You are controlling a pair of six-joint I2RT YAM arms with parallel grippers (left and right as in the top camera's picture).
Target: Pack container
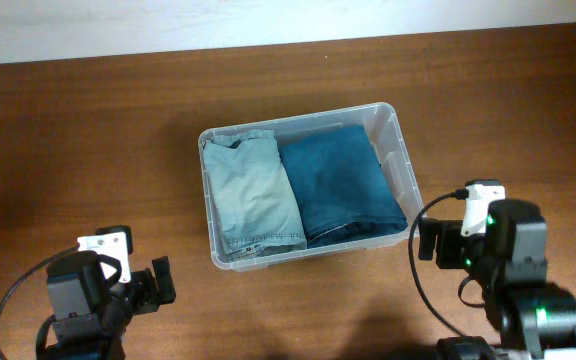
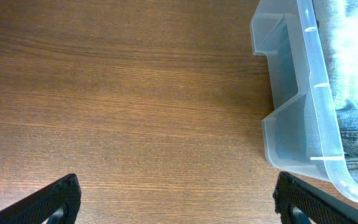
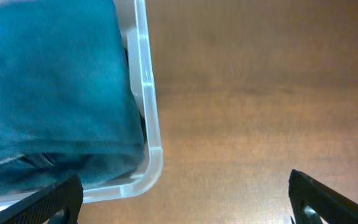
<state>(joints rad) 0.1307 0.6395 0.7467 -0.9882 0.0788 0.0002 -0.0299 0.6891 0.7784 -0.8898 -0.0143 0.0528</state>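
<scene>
- The left gripper (image 2: 179, 202) hangs over bare table (image 1: 78, 140) at the near left. Its jaws are spread wide with nothing between them, and the container's near left corner is just off to its right.
- The right gripper (image 3: 188, 202) is at the near right, its jaws also wide apart and empty, close beside the container's near right corner.
- The container (image 1: 405, 165) stands mid-table, beyond and between the two arms, turned slightly askew.
- Inside it, folded light jeans (image 1: 253, 195) fill the left half and folded dark-blue denim (image 1: 343, 185) fills the right, the two touching side by side.
- A pale strip (image 1: 218, 20) runs along the table's far edge.
</scene>
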